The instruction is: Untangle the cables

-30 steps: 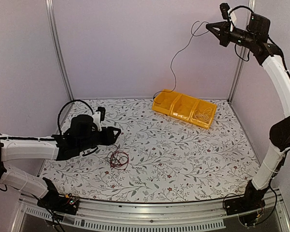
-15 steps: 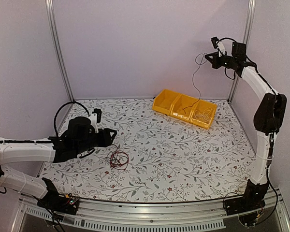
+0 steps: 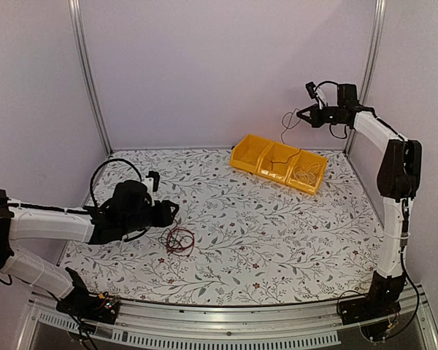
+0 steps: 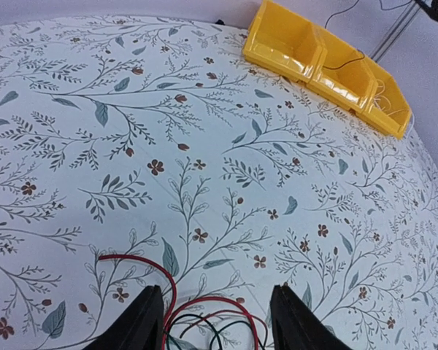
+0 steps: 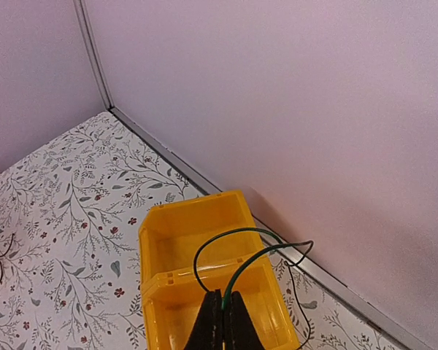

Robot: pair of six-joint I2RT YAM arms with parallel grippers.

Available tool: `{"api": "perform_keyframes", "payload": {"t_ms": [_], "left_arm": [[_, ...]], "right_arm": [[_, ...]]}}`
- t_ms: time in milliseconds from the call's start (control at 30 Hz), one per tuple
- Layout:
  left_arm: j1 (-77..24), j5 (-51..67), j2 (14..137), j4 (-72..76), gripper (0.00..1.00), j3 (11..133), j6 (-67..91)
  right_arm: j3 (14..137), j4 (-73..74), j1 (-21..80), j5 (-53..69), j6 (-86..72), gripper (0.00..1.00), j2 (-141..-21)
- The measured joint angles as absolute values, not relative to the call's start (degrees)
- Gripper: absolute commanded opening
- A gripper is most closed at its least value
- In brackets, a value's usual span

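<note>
Concealment: tangle of cables (image 3: 179,239) is cut off by the bottom edge of the left wrist view. Only its upper loops show there, red with black and one greenish strand. The number of strands cannot be told.
Cable run: dark cable (image 5: 237,231) loops up from the right fingers. In the top view it is too thin to trace all the way down. A dark strand lies in the middle compartment of the yellow bin (image 3: 242,165), but whether it joins the held part is hard to make out.
Left gripper (image 4: 216,295): jaws apart, holding nothing. One finger stands on each side of the tangle's upper loops, low over the table (image 3: 277,240). Whether the fingers touch the loops cannot be told.
Right gripper (image 5: 220,295): clamped tight on the dark cable, raised above the bin, near the right rear post.
Counts: two arms, two grippers, one tangle, one lifted cable, and one bin with three compartments. One pale wire bundle (image 3: 304,173) lies in the right-end compartment.
Edges: the bin sits at the back edge, right of centre. The tangle lies front left, well apart from the bin.
Open room: patterned tabletop runs between tangle and bin. Walls close the left, back and right sides, and a metal rail closes the near edge.
</note>
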State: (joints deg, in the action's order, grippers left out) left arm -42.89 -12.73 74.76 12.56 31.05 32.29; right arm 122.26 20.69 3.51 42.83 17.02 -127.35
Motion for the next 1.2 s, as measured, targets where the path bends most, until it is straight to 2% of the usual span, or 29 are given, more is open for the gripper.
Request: {"api": "perform_keyframes", "payload": {"t_ms": [267, 533, 1200], "left_arm": [[-42.89, -12.73, 75.88, 12.78, 0.51, 31.14, 32.25], [-42.89, -12.75, 75.88, 12.91, 0.52, 31.14, 31.92], [-42.89, -12.78, 76.18, 13.06, 0.51, 31.14, 31.94]], "right_arm": [[110.24, 20.45, 6.96, 44.07, 18.87, 0.0, -121.12], [110.08, 16.58, 6.7, 43.22, 18.85, 0.0, -110.43], [105.84, 15.29, 6.68, 43.27, 17.87, 0.0, -109.14]]}}
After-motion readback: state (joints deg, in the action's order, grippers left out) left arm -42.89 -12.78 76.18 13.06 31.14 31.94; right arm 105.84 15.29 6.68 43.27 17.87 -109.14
